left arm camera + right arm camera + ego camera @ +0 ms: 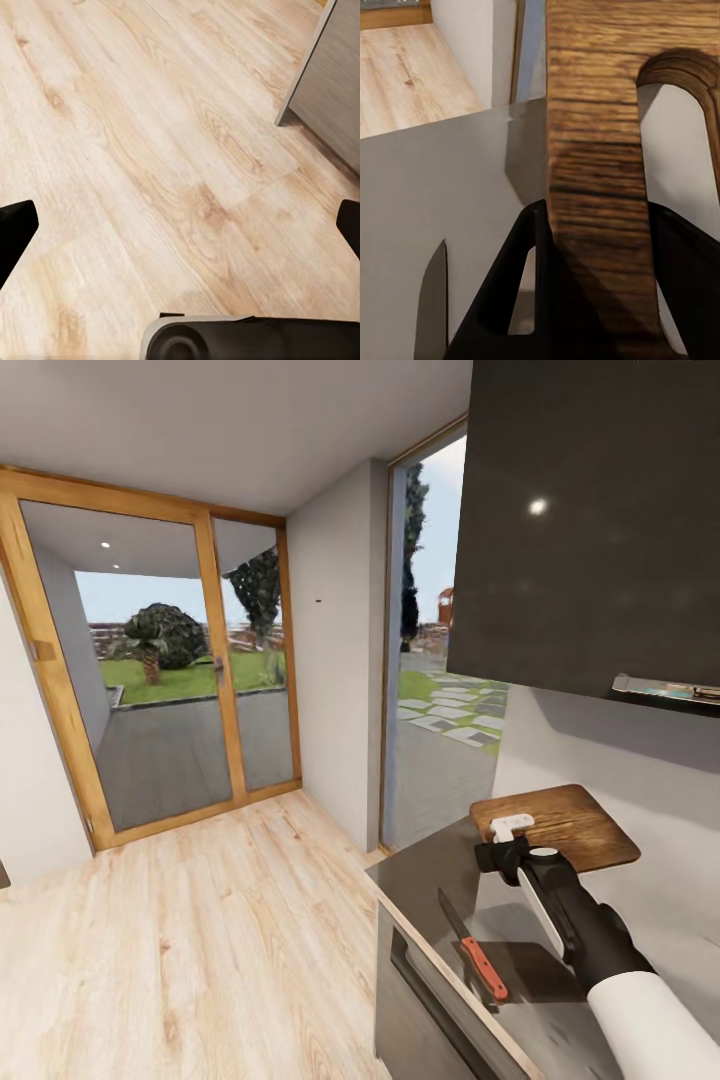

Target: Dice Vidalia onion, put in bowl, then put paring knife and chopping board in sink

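I have the chopping board (556,825) pinched in my right gripper (508,838), the fingers closed across its near edge. In the right wrist view the board's (596,150) brown grain runs between the two black fingers (521,292), with its handle cutout to one side. In the head view the board looks lifted and slightly tilted above the far end of the countertop (430,870), though I cannot be sure whether its far edge touches the surface.

The paring knife (472,947) lies flat on the countertop nearer to me, just beside my right forearm, dark blade pointing away and orange-red handle toward me. Nothing is holding it.

My left gripper (180,225) hangs over bare wood floor (150,150), its two black fingertips (15,232) spread wide at the edges of the left wrist view, holding nothing.

A glossy black upper cabinet (590,520) hangs above the board; beyond it are a tall window and wood-framed glass doors (170,660) onto a terrace.

My judgement is that I am in the closing part of the task: the board is picked up, seemingly for the sink. The knife is not yet moved. I see no onion pieces on the board.
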Controlling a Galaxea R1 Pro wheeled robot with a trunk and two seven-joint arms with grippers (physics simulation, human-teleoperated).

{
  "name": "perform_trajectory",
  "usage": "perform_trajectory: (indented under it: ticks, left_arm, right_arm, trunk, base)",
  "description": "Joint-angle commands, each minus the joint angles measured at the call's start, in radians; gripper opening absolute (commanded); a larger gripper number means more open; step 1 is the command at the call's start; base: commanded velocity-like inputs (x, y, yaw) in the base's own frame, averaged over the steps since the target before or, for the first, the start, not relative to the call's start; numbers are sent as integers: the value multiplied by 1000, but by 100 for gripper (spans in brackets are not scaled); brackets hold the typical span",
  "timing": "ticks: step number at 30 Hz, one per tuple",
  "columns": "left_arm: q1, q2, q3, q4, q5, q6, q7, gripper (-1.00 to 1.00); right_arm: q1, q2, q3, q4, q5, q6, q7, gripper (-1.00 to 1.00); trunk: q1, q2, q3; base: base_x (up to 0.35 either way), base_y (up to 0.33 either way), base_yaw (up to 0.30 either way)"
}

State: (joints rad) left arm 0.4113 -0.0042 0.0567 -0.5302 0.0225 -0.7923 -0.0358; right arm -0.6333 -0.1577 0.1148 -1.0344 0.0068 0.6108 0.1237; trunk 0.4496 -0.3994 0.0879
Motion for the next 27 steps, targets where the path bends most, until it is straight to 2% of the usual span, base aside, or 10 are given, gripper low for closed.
perform_trajectory:
  ticks: [1, 5, 11, 27]
  left_arm:
    - [1, 0, 3, 0, 2, -1, -3, 100]
    - [1, -1, 2, 1, 2, -1, -3, 100]
    - [0, -2, 2, 1, 2, -1, -4, 100]
    - [0, -1, 2, 2, 2, -1, -4, 100]
  right_arm:
    - [0, -2, 2, -1, 1, 3, 2, -100]
    - [0, -3, 2, -2, 0, -4, 2, -100]
    - [0, -3, 2, -3, 1, -5, 2, -100]
    - [0, -3, 2, -3, 1, -5, 2, -100]
  trunk:
    - [0, -1, 0]
    - [0, -1, 0]
    - [0, -1, 0]
    - [0, -1, 0]
  base:
    - [0, 0, 0]
    - [0, 0, 37]
    - [-1, -61, 234]
    - [-159, -256, 276]
